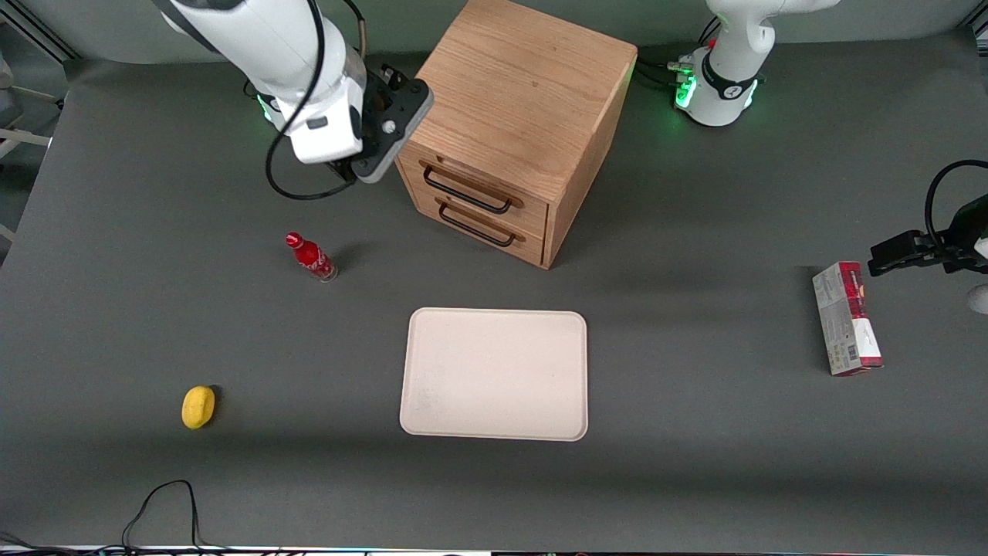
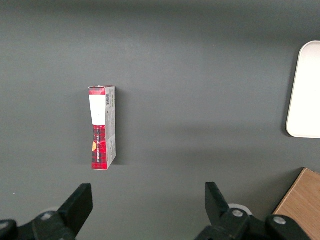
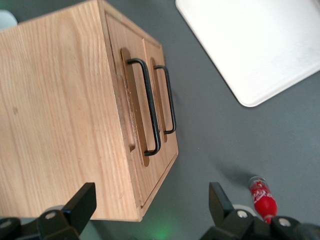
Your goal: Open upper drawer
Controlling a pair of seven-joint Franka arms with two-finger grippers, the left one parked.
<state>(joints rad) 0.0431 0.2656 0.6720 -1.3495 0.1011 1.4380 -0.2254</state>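
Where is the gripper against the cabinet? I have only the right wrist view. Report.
Observer: The gripper, fingers open, hovers beside the cabinet toward the working arm's end, clear of the upper drawer's handle.
Operator: List what I can't see on the table.
Observer: A yellow lemon lies nearer the front camera than the red bottle.
Operator: Go on.
Observer: A red and white box lies toward the parked arm's end.

Robotics lab, grey matte table (image 1: 695, 463), white arm base (image 1: 718, 85) glowing green, loose cable (image 1: 166, 502)
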